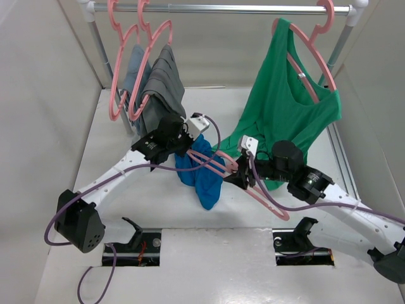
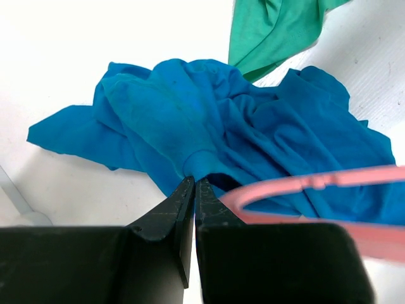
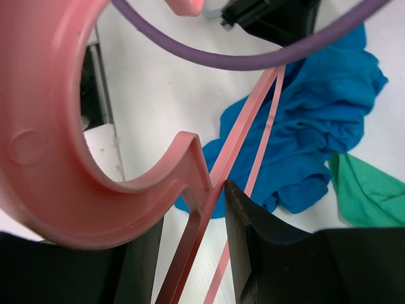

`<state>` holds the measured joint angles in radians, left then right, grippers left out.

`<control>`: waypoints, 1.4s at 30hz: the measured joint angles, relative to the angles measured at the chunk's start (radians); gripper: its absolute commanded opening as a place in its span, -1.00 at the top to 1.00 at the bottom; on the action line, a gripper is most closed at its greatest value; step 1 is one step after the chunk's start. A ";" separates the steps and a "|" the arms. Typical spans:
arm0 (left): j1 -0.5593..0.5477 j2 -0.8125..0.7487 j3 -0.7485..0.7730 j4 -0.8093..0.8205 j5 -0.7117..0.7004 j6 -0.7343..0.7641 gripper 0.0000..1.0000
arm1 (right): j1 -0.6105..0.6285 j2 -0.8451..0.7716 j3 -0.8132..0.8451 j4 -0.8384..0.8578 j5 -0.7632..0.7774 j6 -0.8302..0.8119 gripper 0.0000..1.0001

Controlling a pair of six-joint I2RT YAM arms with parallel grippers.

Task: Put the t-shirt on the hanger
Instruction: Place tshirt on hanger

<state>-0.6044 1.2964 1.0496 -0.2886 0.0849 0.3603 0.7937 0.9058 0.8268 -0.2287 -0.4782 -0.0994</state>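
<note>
White worktop [image 1: 209, 266] down front. Nearest us, the right tool [image 3: 193, 206] is clamped on the hanger [image 3: 57, 158] just under its hook; we reckon that leaves the long sides free to poke into cloth. Just past it, the left tool [image 2: 193, 187] is pinched tight on a fold of the t-shirt [image 2: 209, 120], crumpled mid-worktop under the hanger's far end, probably to open it up. Way back, the green top [image 1: 288, 101] and grey garments [image 1: 161, 82] hang on the rail [image 1: 221, 9].
</note>
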 measured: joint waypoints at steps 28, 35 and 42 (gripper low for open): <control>0.000 -0.010 0.000 0.011 0.027 -0.004 1.00 | 0.038 0.096 -0.011 0.147 0.098 0.074 1.00; 0.002 -0.009 0.019 0.015 -0.013 -0.004 1.00 | 0.039 0.105 0.002 0.160 0.085 0.125 1.00; 0.002 -0.009 0.025 0.018 -0.041 -0.004 1.00 | 0.039 0.121 0.016 0.202 0.070 0.243 1.00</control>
<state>-0.6025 1.2873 1.0744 -0.2710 0.0441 0.3565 0.8330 1.0271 0.8425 -0.0269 -0.4080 0.1436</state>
